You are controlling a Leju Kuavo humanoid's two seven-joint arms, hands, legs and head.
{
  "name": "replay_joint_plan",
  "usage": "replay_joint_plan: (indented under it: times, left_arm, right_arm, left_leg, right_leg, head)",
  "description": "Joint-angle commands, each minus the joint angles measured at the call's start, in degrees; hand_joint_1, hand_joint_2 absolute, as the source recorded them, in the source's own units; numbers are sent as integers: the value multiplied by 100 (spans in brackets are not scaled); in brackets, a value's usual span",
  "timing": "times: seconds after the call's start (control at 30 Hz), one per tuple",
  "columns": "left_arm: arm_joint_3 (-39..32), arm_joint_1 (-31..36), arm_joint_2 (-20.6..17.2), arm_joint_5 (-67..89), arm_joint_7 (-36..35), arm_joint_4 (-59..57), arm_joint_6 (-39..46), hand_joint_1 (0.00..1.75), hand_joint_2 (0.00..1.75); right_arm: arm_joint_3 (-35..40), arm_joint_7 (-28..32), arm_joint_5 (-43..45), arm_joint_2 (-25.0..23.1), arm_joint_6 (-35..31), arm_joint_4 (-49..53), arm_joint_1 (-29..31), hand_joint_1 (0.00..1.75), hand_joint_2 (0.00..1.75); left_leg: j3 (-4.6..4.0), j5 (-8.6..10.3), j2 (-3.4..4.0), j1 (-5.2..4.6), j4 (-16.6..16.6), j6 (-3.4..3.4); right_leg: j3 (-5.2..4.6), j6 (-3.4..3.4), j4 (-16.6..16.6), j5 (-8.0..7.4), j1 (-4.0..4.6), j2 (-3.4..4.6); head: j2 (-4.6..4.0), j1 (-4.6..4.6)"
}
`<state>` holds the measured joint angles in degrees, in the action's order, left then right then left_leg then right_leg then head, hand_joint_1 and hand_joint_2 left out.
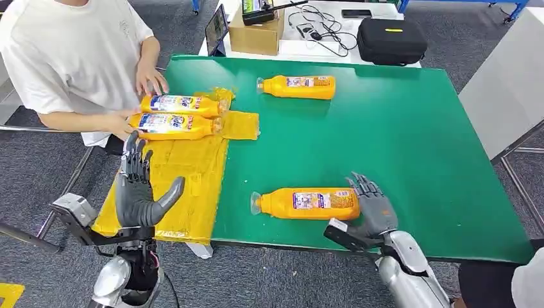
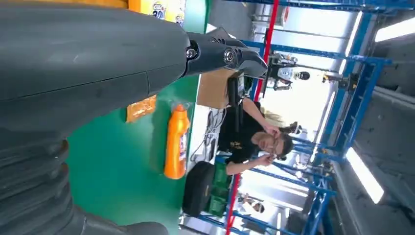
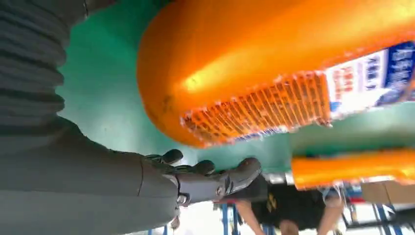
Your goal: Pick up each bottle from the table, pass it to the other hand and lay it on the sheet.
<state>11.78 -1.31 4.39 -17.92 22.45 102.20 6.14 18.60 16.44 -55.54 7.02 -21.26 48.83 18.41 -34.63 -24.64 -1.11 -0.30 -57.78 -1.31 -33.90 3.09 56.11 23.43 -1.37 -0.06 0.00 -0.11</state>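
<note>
Four orange bottles in all, placed here against the yellow sheet draped over the left end of the green table.

Two bottles lying on the sheet's far end, side by side and touching: the farther one and the nearer one, caps toward the green. A person in a white shirt sitting at that far end of the sheet, one hand by the farther bottle, the other on the base of the nearer one.

Two bottles off the sheet, on bare green. The far bottle lying on its side, out beyond the sheet's far corner, cap pointing toward the sheet. The near bottle lying on its side close to the table's front edge, just off the sheet's long edge, cap toward the sheet.

Left hand raised over the sheet's near end, fingers straight and apart, thumb out, holding nothing.

Right hand at the base of the near bottle, on the side away from the sheet, fingers spread; not closed around it, contact hard to judge.

Beyond the table's far edge from the sheet: one cardboard box, one black case, a tangle of cables.
</note>
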Motion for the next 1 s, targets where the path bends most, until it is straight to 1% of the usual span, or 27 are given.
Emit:
replay_joint_plan:
  times: [0.03,0.1,0.17,0.2,0.37,0.4,0.5,0.53,0.6,0.63,0.7,0.77,0.87,0.97,1.0]
  left_arm:
    - [333,278,18,-44,-8,-157,10,0,175]
    - [364,329,0,-103,-11,-201,-25,0,175]
    - [408,391,-18,-287,-134,-250,-135,0,175]
    - [432,422,-18,-285,-133,-262,-139,0,175]
    - [449,429,-29,-277,-127,-248,-148,0,175]
    - [479,455,-45,-270,-119,-238,-169,0,175]
    - [545,525,-44,-266,-122,-247,-233,0,175]
    - [555,536,-32,-266,-124,-268,-232,0,175]
    - [625,543,20,-407,-211,-321,-345,0,175]
    - [647,539,44,-403,-211,-327,-342,0,175]
    - [746,538,69,-413,-211,-371,-370,0,175]
    - [770,521,75,-420,-205,-391,-365,0,175]
    - [761,537,121,-535,-275,-514,-402,0,175]
    - [829,607,142,-533,-270,-618,-384,0,175]
    - [856,637,155,-533,-271,-659,-370,0,175]
  right_arm:
    - [370,89,119,-115,317,-958,626,0,175]
    - [472,75,69,-153,324,-1073,701,0,175]
    - [734,-128,-262,-171,185,-1264,833,0,175]
    - [815,-161,-314,-196,231,-1358,912,0,175]
    - [814,-168,-286,-209,267,-1395,941,0,175]
    - [911,-211,-356,-227,230,-1452,1013,0,175]
    - [1134,-296,-542,-324,180,-1486,1224,0,175]
    - [1166,-327,-555,-357,210,-1486,1258,0,175]
    - [1256,-393,-519,-450,464,-1505,1343,0,175]
    - [1270,-396,-520,-460,490,-1510,1352,0,175]
    - [1480,-697,-647,-441,807,-1727,1493,0,175]
    - [1540,-770,-683,-413,915,-1818,1541,0,175]
    - [1797,-951,-659,-391,1807,-2334,1845,0,175]
    - [1866,-930,-524,-362,2171,-2528,1970,0,175]
    - [1909,-906,-501,-352,2251,-2568,2000,12,175]
  left_leg:
    - [18,-10,19,10,-3,10]
    - [17,-9,13,10,-3,11]
    - [14,-7,14,7,-2,9]
    - [9,-4,11,5,-1,6]
    - [25,-8,20,11,0,12]
    - [17,-4,12,7,1,7]
    - [21,-10,26,12,-5,12]
    - [14,-5,25,7,-2,8]
    - [16,-6,29,7,-2,9]
    - [23,-9,34,9,-3,12]
    - [17,-6,25,7,-2,9]
    - [22,-7,23,9,-1,10]
    - [30,-7,30,10,1,11]
    - [31,-1,25,7,2,8]
    - [37,-2,28,11,2,10]
  right_leg:
    - [17,-17,-3,3,12,10]
    - [18,-17,-2,5,12,5]
    - [13,-15,-1,3,9,7]
    - [8,-11,-3,1,7,5]
    - [22,-19,-5,3,14,6]
    - [15,-12,-3,2,8,1]
    - [17,-20,0,4,15,11]
    - [9,-12,-1,-1,8,14]
    - [11,-12,-1,-1,9,12]
    - [17,-18,0,1,12,14]
    - [13,-14,0,1,9,7]
    - [18,-14,-3,2,11,5]
    - [25,-16,-7,1,12,7]
    - [23,-11,-7,-1,9,0]
    - [31,-15,-10,-1,13,1]
  head:
    - [0,-2]
    - [0,-2]
    - [0,-2]
    - [0,-2]
    - [0,-2]
    - [0,-2]
    - [0,0]
    - [0,-2]
    - [0,-2]
    - [0,-2]
    - [0,0]
    - [0,-2]
    - [0,-2]
    - [0,-2]
    - [0,-4]
